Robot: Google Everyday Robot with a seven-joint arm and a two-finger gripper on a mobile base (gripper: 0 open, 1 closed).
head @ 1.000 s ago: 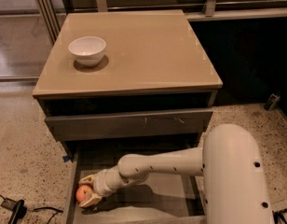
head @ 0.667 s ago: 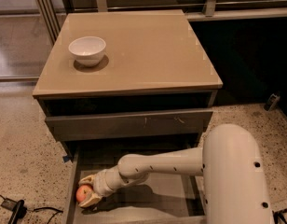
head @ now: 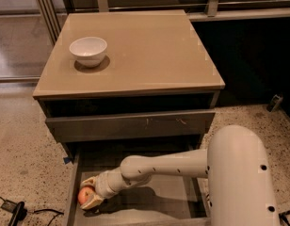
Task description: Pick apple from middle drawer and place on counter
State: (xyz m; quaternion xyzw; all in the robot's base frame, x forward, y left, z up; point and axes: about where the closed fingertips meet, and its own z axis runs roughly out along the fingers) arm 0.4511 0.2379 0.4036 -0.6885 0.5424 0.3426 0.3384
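The apple [head: 85, 195], small, red with a yellowish blush, sits at the left end of the pulled-out middle drawer [head: 164, 204], close to its left wall. My gripper [head: 89, 192] reaches into the drawer from the right on the white arm, and its pale fingers [head: 93, 202] sit above and below the apple, closed around it. The tan-beige counter [head: 145, 46] lies above, at the top of the dark grey cabinet.
A white bowl [head: 88, 50] stands on the counter's left rear part. A shut grey drawer front [head: 131, 125] with pale scratches sits above the open drawer. A black cable and plug [head: 13, 210] lie on the speckled floor at lower left. My white arm housing [head: 239, 178] fills the lower right.
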